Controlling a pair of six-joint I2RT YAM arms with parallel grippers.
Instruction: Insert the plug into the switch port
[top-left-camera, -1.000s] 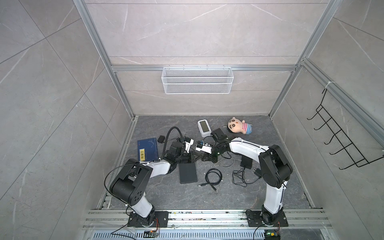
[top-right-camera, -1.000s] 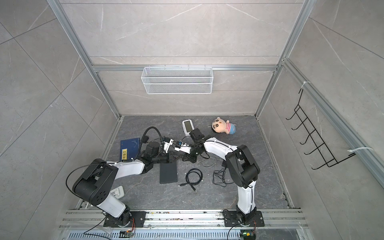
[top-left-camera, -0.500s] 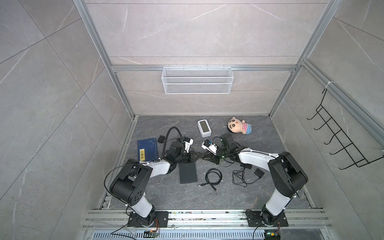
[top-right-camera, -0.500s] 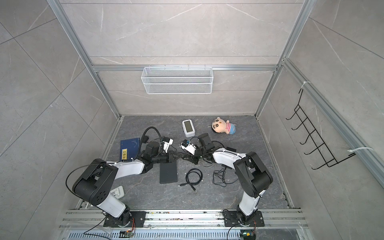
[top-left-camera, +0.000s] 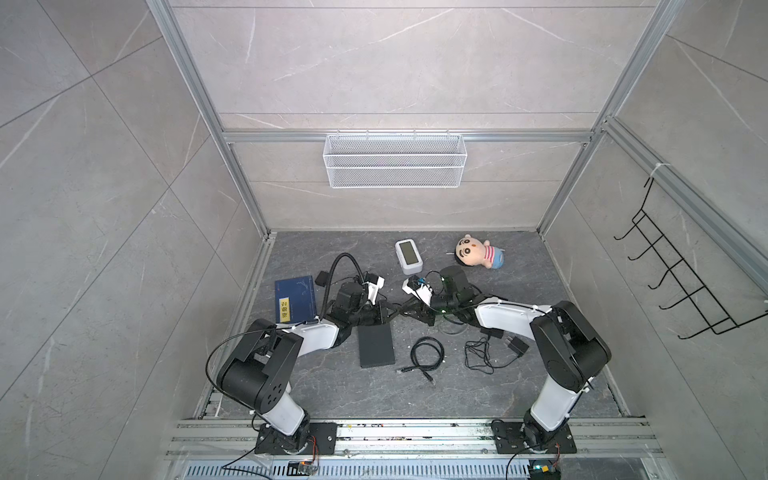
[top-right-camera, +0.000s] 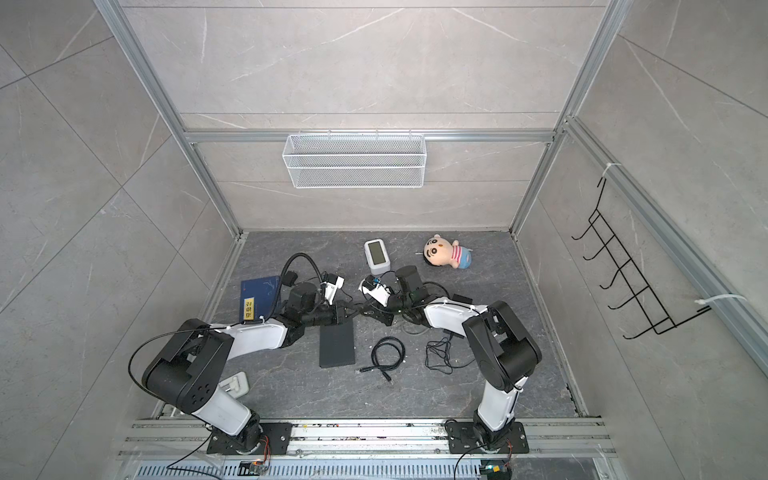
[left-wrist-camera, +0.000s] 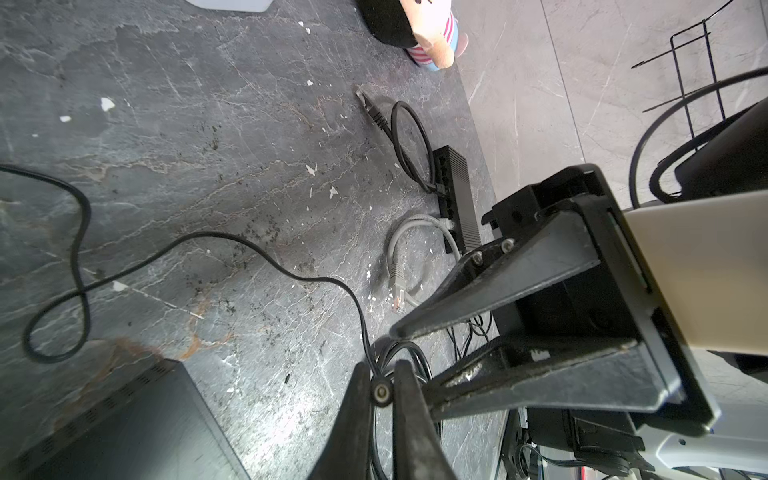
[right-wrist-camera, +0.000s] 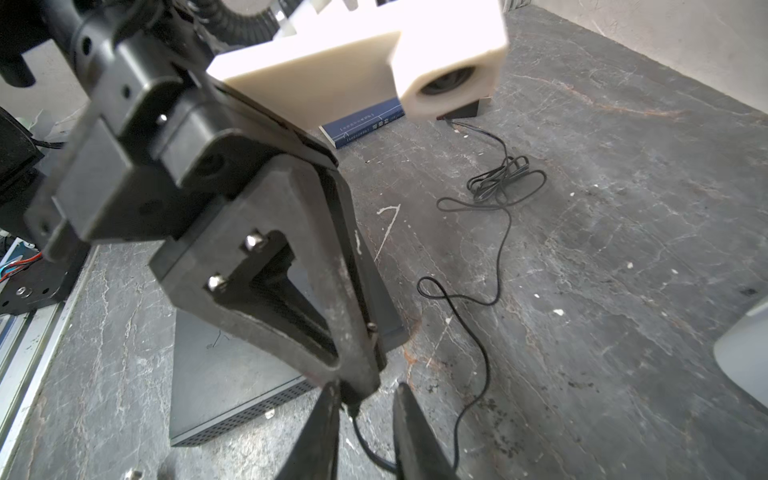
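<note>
Left wrist view: small round plug (left-wrist-camera: 381, 392)

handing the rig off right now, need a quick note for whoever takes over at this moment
Left gripper: shut on the barrel plug.
Right gripper: open, jaws either side of the plug's cable, close to the left.
Small switch: on the floor, apart from both grippers, two network cables plugged in.
Done: plug grasped. Left: carry it to the switch port and insert.
</note>
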